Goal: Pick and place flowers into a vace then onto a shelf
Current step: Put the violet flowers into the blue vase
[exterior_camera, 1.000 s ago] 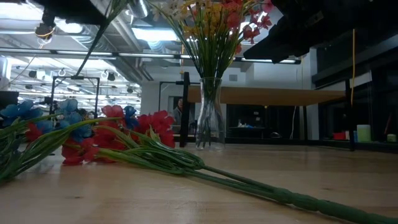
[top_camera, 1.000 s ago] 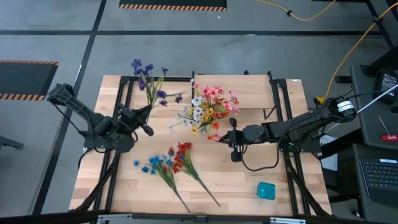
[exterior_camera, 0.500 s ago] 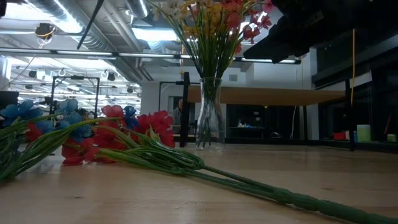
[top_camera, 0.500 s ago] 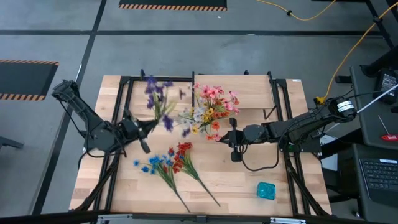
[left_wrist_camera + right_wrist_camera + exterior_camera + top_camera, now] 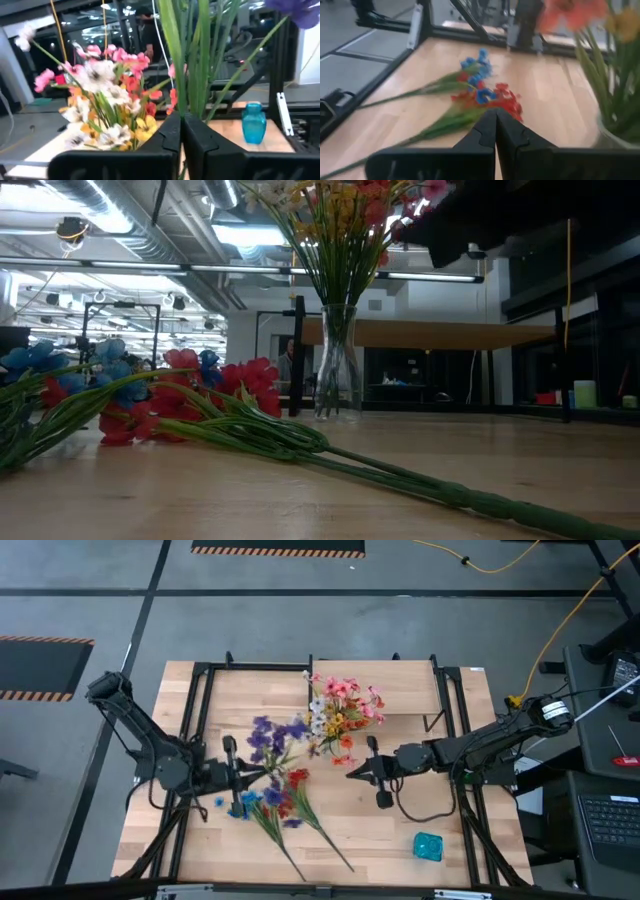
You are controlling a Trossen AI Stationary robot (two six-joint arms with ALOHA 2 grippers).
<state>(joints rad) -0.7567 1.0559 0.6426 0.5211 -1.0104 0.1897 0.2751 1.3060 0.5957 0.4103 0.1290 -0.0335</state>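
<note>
My left gripper (image 5: pixel 246 778) (image 5: pixel 182 125) is shut on a purple spray (image 5: pixel 274 735) over the table's middle left, above the blue and red flowers (image 5: pixel 270 802) that lie flat on the tabletop. The glass vase (image 5: pixel 338 362) stands upright and holds a mixed bouquet (image 5: pixel 338 710) of pink, white, yellow and orange blooms. My right gripper (image 5: pixel 351 772) (image 5: pixel 495 120) is shut and empty, just near-right of the vase. The shelf (image 5: pixel 440 333) stands behind the vase. My left gripper pinches the purple spray's green stems (image 5: pixel 186 102) between its two fingers, well below the blooms. The fingers are about level and point toward the table's right, lying across the stems. The spray stands nearly upright from the hold, blooms (image 5: pixel 300 11) on top, lifted off the table.
A small blue bottle (image 5: pixel 428 846) stands near the table's near right corner. Black metal frame posts (image 5: pixel 200 690) run along both sides of the tabletop. Bare wood (image 5: pixel 420 800) lies between the right gripper and the blue bottle.
My left gripper has moved toward the near edge, carrying the purple spray. The spray, whose blooms were over the far left of the table, has swung right and near, and now stands by the vase above the lying flowers. My right gripper has shifted slightly toward the near edge.
</note>
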